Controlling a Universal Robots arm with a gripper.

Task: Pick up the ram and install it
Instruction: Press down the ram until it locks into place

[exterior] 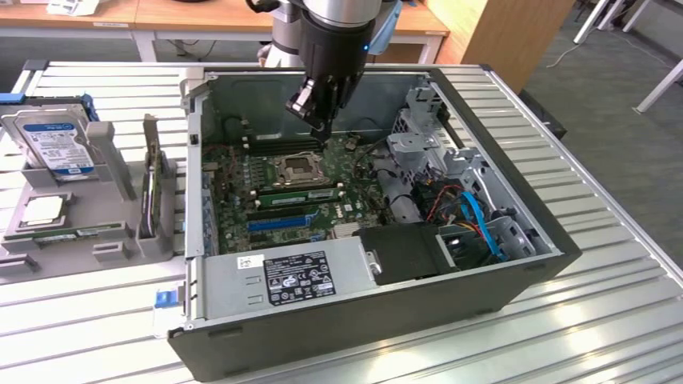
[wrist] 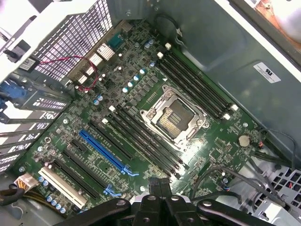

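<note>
Hovering over the open computer case (exterior: 513, 240), claw (exterior: 318, 128) pinched together on nothing, well above the motherboard (wrist: 141, 117). Ram (exterior: 77, 234) stands on its edge in the holder (exterior: 107, 248) on the surface; descending could scrape the empty memory slots (wrist: 141, 139).

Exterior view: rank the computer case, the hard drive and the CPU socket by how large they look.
1. Computer case, by far the largest.
2. Hard drive.
3. CPU socket, smallest; it sits deeper in the case, so its gap to the drive is unsure.
</note>
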